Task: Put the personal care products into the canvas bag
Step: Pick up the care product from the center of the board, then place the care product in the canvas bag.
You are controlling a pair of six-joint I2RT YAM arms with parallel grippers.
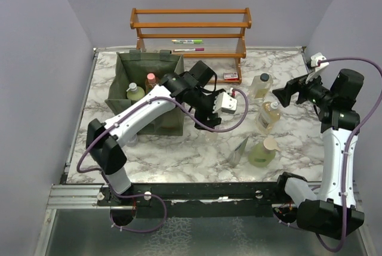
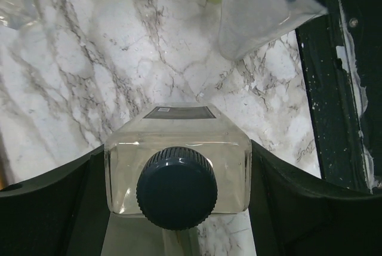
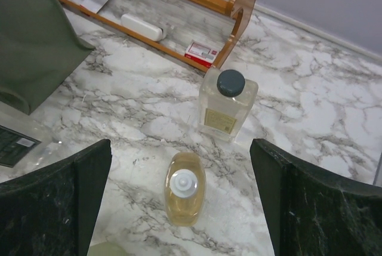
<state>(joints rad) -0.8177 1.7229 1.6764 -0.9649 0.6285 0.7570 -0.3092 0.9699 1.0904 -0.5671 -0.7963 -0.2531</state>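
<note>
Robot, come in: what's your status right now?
Left gripper shut on clear bottle, beside canvas bag. Right gripper open over amber bottle. Grey pouch close by the grip.

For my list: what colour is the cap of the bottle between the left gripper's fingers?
Black cap; best seen in the left wrist view.

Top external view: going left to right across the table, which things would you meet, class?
canvas bag → left end effector → grey pouch → pale green bottle → right end effector

light even, bright | shadows soft | wrist-view edges seemingly blurred
</note>
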